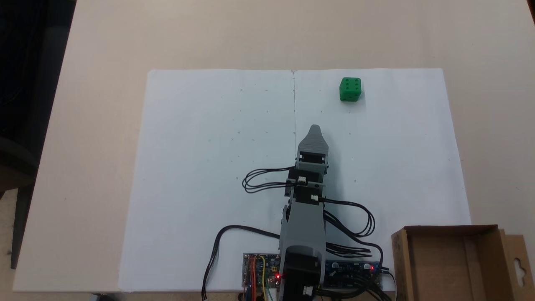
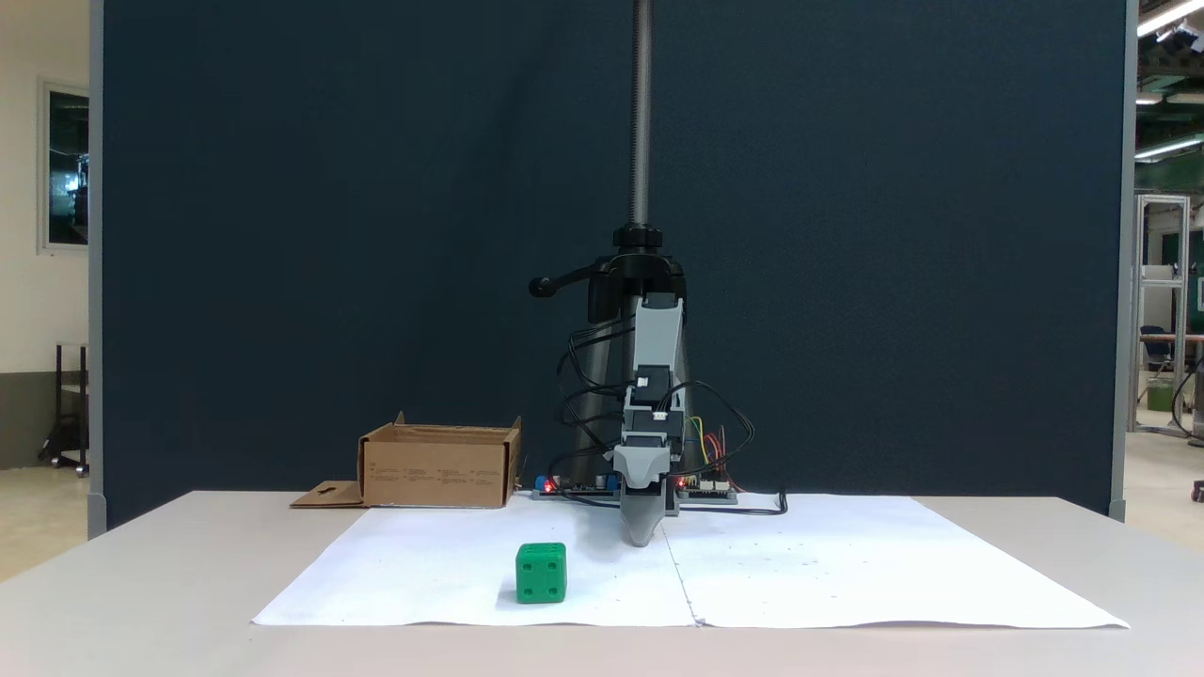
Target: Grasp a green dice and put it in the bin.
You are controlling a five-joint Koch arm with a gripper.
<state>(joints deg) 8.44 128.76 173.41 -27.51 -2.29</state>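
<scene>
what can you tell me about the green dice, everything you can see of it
The green dice is a small bright green cube with rounded edges and darker recessed pips, plastic by the look. Six pips face up in the view from above; the front view shows a four-pip face. It sits flat and upright on the white paper, near its far edge from the arm's base. Only the paper touches it; the gripper is well apart from it.

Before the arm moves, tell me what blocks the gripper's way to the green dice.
Nothing visible does. Bare white paper lies between the gripper and the green dice. The bin sits near the arm's base, away from that path.
</scene>
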